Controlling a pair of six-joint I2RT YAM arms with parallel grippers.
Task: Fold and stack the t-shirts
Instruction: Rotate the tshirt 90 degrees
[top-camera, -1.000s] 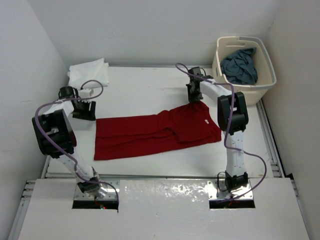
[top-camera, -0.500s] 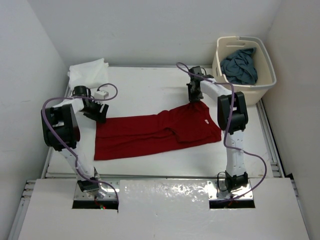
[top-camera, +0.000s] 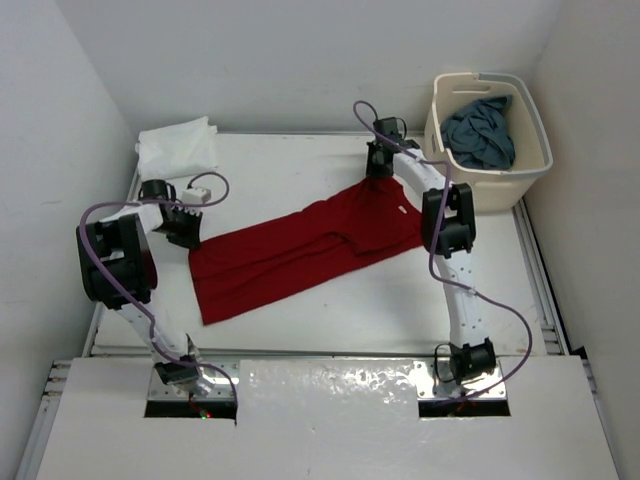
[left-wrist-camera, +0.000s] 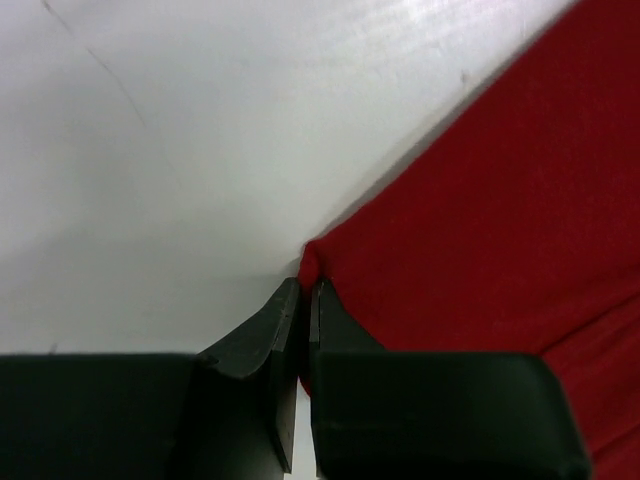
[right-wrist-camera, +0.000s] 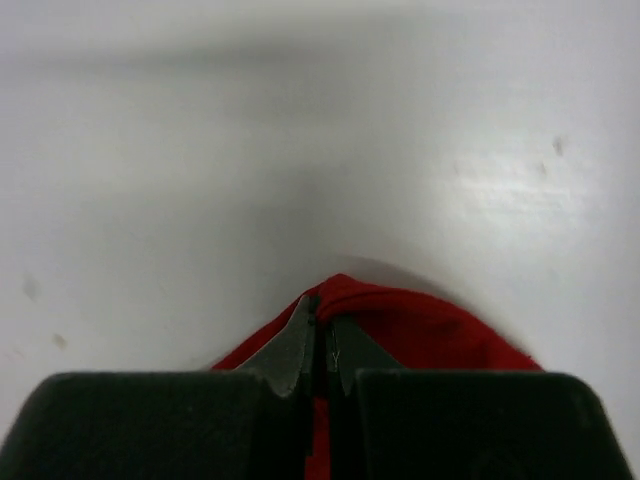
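We see desk (top-camera: 300, 160) with red t-shirt (top-camera: 300, 255) spread slantwise across middle. Cream basket (top-camera: 500, 185) at far right holds blue-grey t-shirt (top-camera: 480, 130). White t-shirt (top-camera: 178, 148) lies at far-left corner. Left end effector (left-wrist-camera: 308, 290) pinches red t-shirt's left corner, jaws closed. Right end effector (right-wrist-camera: 320, 325) is clamped on its far edge.

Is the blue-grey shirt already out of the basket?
No, the blue-grey shirt lies bunched inside the cream basket.
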